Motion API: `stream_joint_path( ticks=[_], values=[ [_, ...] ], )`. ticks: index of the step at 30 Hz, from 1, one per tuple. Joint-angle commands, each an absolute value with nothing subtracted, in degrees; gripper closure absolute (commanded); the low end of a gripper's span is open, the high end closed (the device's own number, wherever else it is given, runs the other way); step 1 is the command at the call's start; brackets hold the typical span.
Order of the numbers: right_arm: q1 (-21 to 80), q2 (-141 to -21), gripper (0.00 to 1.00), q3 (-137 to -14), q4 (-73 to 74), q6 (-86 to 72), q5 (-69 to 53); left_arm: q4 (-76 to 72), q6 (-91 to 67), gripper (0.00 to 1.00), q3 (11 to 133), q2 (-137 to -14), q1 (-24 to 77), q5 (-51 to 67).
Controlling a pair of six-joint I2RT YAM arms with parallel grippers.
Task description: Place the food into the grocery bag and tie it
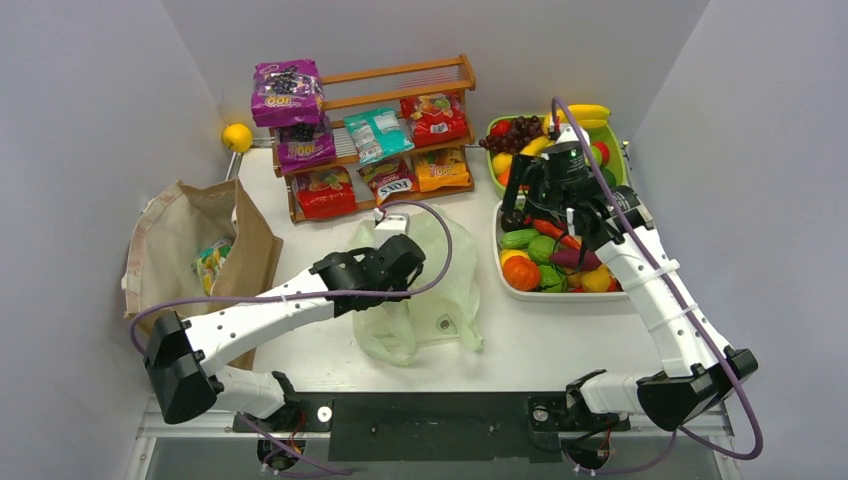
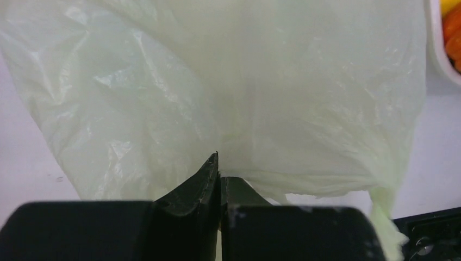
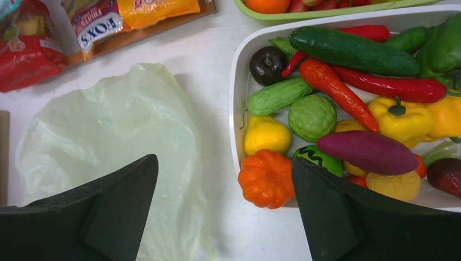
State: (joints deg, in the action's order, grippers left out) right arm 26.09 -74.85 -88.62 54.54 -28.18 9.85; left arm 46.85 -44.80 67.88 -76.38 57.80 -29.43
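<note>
Left gripper (image 2: 218, 163) shows you its jaws pressed together on the grocery bag (image 2: 228, 81), creases running to the tips; overhead, its wrist hides that pinch. Right gripper (image 3: 224, 163), spread wide, has the food (image 3: 312, 117) ahead of its right finger, with the white tray (image 3: 235, 81) cut off.

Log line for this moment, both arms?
left gripper: shut on grocery bag | right gripper: open, empty, above white tray rim | vegetables: in tray
</note>
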Motion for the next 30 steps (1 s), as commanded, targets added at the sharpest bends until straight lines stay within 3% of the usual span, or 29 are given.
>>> stream_joint_path(
  ticks=[1, 14, 24, 30],
  values=[
    [21.69, -75.42, 0.12, -88.24, 47.90, -32.31, 7.62, 32.30, -45.28, 1.00, 61.71, -75.19, 53.72, -15.43],
    [9.55, -86.06, 0.14, -93.94, 37.90, -36.73, 9.08, 17.58, -51.01, 1.00, 54.28, -73.40, 44.97, 5.15],
    [3.06, -102.20, 0.16, -105.17, 31.83, -33.75, 10.64, 19.75, -50.39, 1.00, 55.29, -72.73, 44.40, 3.97],
    [1.21, -108.58, 0.16, -106.70, 20.10, -29.89, 9.73, 19.58, -50.81, 1.00, 55.32, -72.90, 44.39, 5.51]
  ],
)
